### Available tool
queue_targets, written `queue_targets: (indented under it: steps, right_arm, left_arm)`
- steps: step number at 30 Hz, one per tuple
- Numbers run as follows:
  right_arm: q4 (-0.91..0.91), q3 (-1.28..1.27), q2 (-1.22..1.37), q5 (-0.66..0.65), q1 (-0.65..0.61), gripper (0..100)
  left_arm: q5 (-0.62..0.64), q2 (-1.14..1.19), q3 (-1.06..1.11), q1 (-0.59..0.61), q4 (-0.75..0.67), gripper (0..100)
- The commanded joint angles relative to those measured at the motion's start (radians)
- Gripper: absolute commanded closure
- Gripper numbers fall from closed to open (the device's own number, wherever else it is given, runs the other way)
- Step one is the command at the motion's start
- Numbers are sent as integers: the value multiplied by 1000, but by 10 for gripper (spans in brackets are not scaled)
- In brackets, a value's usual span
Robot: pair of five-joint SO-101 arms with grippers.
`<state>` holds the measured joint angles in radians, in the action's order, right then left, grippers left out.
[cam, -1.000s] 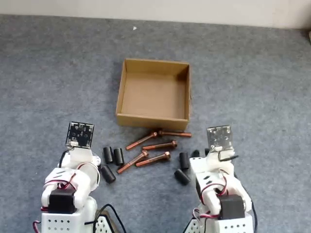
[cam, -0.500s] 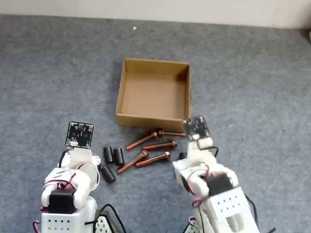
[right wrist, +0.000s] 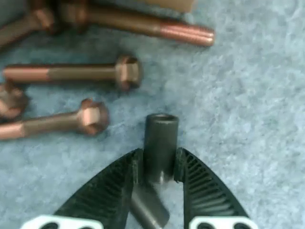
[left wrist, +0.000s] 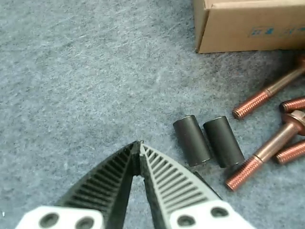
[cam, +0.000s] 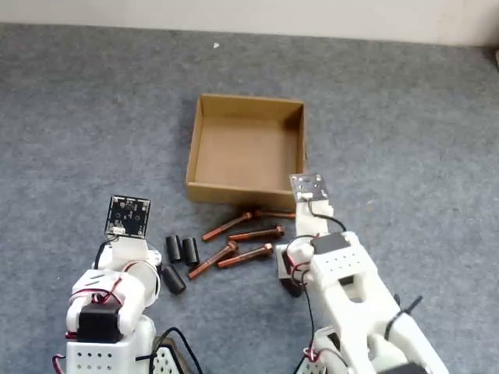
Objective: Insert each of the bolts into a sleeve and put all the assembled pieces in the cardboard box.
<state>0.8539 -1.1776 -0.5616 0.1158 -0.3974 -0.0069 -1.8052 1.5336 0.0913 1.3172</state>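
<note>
Right fingers (right wrist: 200,191) straddle a black sleeve (right wrist: 161,136) before the cardboard box (cam: 243,193).
They are open at the sleeve's two sides, just beside the bolts (cam: 254,233) scattered along the box's near wall. The left fingers (left wrist: 164,176), pressed together, hover off the box's near left corner, close to two loose sleeves (left wrist: 191,141). Open carpet (cam: 405,132) spreads left, right and beyond the box.

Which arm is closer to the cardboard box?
The right arm. Its jaws straddle a black sleeve beside the bolts, just short of the cardboard box; the left arm sits farther back by two sleeves.
</note>
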Motion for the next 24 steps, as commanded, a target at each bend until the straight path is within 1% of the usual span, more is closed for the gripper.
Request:
queue_targets:
  steps: [1, 5, 7, 9, 11, 12, 16, 21, 24]
  right_arm:
    - [-71, 53, 73, 3, 30, 882]
    - [-114, 53, 125, 3, 28, 887]
    - [-114, 53, 133, -12, 28, 922]
    - [-111, 53, 116, -91, 28, 997]
    - [-108, 51, 77, -141, 33, 988]
    - [-108, 47, 51, -144, 35, 995]
    - [-107, 39, -102, -144, 81, 994]
    - [-94, -51, -311, -143, 154, 994]
    - [-96, -93, -397, -133, 185, 994]
  left_arm:
    - [-14, -8, -39, 8, -14, 995]
    - [-14, -8, -38, 8, -14, 995]
    - [-14, -8, -38, 8, -14, 995]
    - [-14, -8, -38, 7, -14, 995]
    - [-20, -7, -39, 7, -28, 995]
    - [-46, -7, -39, 7, -34, 995]
    - [-255, -8, -84, 7, -44, 995]
    - [-347, 1, -225, -4, -46, 995]
    - [-411, 13, -262, -76, -41, 995]
